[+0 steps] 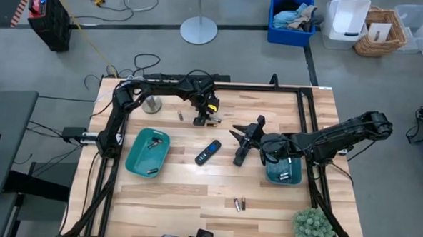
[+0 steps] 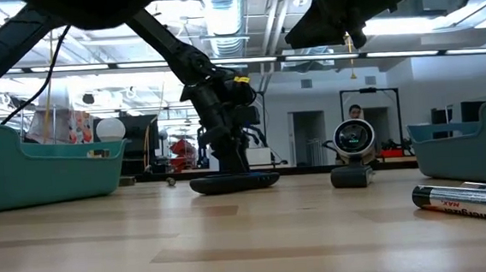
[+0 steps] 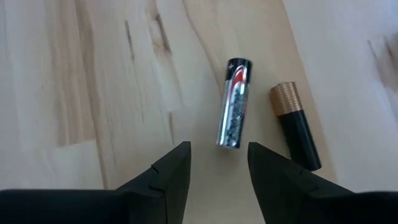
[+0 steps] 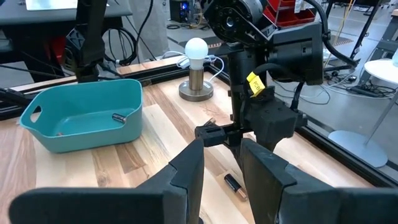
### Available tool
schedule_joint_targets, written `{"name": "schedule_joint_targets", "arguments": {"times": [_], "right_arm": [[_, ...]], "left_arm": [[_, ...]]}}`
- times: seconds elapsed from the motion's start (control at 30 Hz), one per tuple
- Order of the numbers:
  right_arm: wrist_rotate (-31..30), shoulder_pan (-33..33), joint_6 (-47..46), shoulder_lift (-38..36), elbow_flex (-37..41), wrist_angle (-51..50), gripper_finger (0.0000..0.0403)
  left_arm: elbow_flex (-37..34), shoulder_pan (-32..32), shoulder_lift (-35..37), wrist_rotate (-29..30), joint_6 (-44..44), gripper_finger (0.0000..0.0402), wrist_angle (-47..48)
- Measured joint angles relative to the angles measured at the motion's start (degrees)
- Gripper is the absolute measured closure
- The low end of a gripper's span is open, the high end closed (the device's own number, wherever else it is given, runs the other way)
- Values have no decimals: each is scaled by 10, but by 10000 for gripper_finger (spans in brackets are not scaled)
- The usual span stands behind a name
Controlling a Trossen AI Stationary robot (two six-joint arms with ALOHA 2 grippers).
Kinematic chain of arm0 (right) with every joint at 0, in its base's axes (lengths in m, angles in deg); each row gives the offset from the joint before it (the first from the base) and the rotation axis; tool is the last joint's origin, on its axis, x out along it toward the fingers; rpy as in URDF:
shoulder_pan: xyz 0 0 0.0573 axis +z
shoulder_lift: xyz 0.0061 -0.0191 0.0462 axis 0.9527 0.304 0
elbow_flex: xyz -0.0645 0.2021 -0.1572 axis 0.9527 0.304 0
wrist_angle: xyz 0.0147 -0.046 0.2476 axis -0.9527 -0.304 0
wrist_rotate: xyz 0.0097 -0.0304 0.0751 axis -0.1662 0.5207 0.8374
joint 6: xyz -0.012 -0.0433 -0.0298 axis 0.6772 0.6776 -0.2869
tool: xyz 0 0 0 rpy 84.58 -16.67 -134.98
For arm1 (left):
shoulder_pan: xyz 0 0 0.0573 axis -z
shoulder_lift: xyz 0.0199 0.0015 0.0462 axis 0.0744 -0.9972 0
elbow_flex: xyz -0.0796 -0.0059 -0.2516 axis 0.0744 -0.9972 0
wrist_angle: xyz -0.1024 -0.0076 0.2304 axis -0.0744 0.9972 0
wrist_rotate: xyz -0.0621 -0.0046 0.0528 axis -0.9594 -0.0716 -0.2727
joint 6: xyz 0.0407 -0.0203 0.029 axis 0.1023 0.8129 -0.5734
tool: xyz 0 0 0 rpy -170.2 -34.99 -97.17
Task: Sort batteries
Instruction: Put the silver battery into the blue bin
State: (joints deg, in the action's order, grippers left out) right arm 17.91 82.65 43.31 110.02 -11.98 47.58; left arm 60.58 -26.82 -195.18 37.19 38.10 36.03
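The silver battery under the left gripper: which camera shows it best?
The left wrist view: the silver battery lies in plain sight beyond the open left gripper, beside a black, copper-capped battery. The high view shows only specks there; in the low and right wrist views I cannot pick it out.

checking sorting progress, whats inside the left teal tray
The left teal tray holds at least one small dark battery lying by its wall, and another speck lies on its floor. The near wall hides part of the floor, so more could lie there.
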Motion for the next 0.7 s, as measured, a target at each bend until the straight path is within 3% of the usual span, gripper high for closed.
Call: {"name": "schedule_joint_targets", "arguments": {"times": [0.7], "right_arm": [[143, -113, -39, 2, -41, -123, 244]], "left_arm": [[0, -2, 0, -13, -14, 246, 5]]}}
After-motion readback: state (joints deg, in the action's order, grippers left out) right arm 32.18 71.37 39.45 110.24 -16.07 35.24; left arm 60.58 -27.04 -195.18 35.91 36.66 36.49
